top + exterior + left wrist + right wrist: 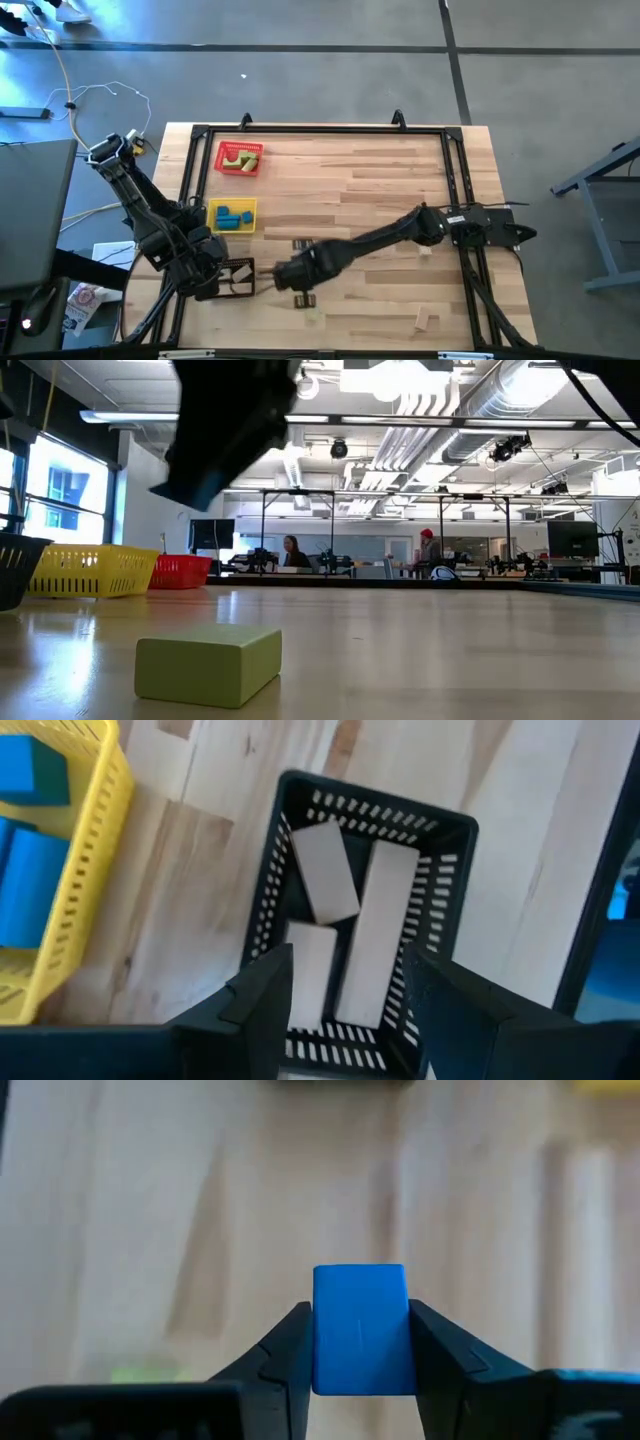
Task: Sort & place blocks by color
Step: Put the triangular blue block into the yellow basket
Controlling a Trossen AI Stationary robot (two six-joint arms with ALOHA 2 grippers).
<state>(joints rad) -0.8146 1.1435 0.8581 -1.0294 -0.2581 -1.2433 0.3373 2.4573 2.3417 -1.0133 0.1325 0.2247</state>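
Now, right jaws: closed from both sides on a blue block (361, 1328), held above the bare wood.
Right gripper (285, 271): low over the table, just beside the black tray (234, 277).
Left gripper (345, 995): fingers apart and empty, hovering over the black tray with three tan blocks (378, 933).
Blue goal: yellow tray (212, 207), near.
Risk: I think the two arms may collide, because they are close together.
Other: a green block (208, 661) lies on the table.
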